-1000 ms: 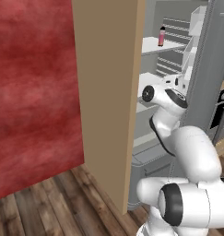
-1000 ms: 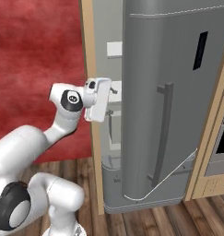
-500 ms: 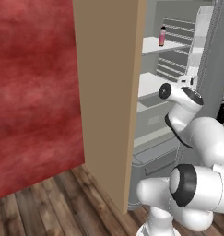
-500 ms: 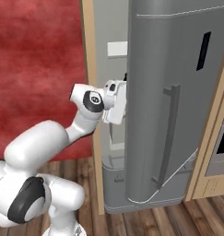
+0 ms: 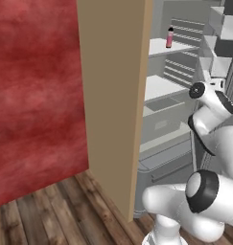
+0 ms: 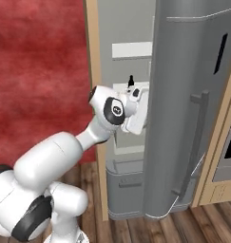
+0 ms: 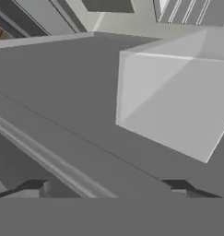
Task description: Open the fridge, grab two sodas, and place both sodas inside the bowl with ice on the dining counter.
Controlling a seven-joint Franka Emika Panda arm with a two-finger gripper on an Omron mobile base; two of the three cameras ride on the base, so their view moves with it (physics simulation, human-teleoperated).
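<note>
Your tool (image 6: 139, 110) sits at the gap between the fridge's open compartment and its door (image 6: 193, 95), at mid height, and its fingertips (image 7: 37, 188) stand well apart at the bottom of the hand view with nothing between them.

To the left of the tool is the tan wood surround (image 5: 113, 95), and beyond that the red wall (image 5: 36, 95). Just inside the surround, the fridge (image 5: 166, 91) is open and its white shelves (image 5: 161, 86) show. Up and to the left of the tool, on the upper shelf (image 5: 173, 47), stands the pink soda (image 5: 169, 38), upright and alone, well above the tool. Directly ahead of the tool, the hand view shows a pale translucent bin (image 7: 173, 101) against grey interior walls. To the right hangs the grey door with its long vertical handle (image 6: 192, 142).

The dark cola bottle shows on the middle shelf, just behind the gripper.

Judge the pink bottle as light, rigid and smooth, so likely slippery and easy to tip. Take it across the body below the dark cap, with the fingers on either side and level, and close gently. You will need to raise the tool to that shelf first, keeping clear of the shelf edge.
</note>
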